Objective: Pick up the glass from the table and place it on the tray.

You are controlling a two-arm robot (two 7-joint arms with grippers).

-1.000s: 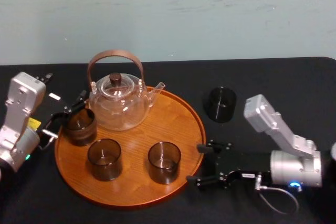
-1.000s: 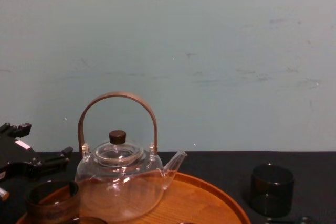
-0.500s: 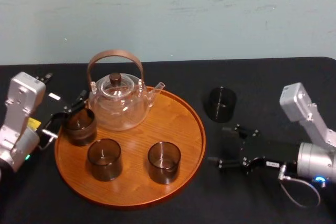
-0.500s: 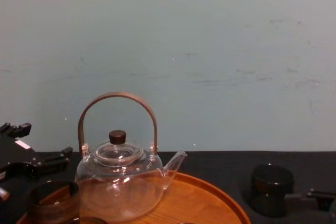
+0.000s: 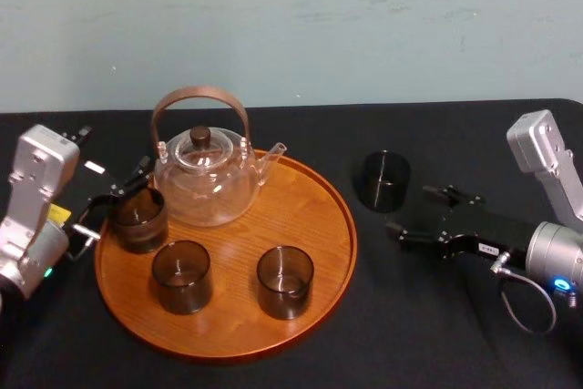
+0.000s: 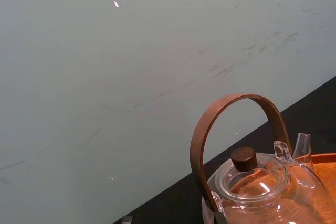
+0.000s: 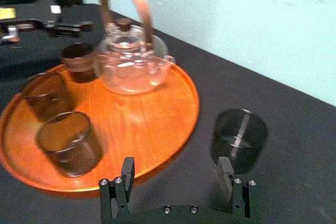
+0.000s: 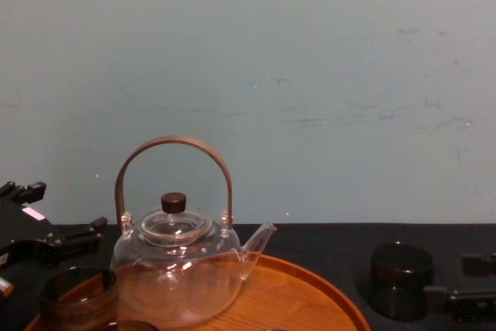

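The table [image 5: 437, 343], covered in black, lies under the right gripper [image 5: 410, 210], which is held low over it. The tray [image 5: 305, 211] is ahead of this gripper, on the side of its near finger, and is well apart from the fingertips. On the tray a teapot [image 5: 208, 179] is seen at the far side from the gripper, with three other glasses [image 5: 284, 281] in front of it. The left gripper [image 5: 114, 202] is parked beyond the tray, on the side opposite the right gripper, with its fingers spread.

The right gripper is spread wide and nothing is held in it. The glass [image 5: 383, 181] stands upright on the table, so its long axis is vertical, and it is not yet on the tray. It lies just ahead of the gripper. However, it is not centred in the opening: in the right wrist view it is found directly beyond the far finger [image 7: 224, 171], near its tip, and whether they touch cannot be told.

The right arm is judged the nearer one by far. Before the fingers are closed, the gripper probably has to be shifted sideways toward the far-finger side and then advanced, so that the glass comes between both fingers. Otherwise the glass may be pushed by that finger.
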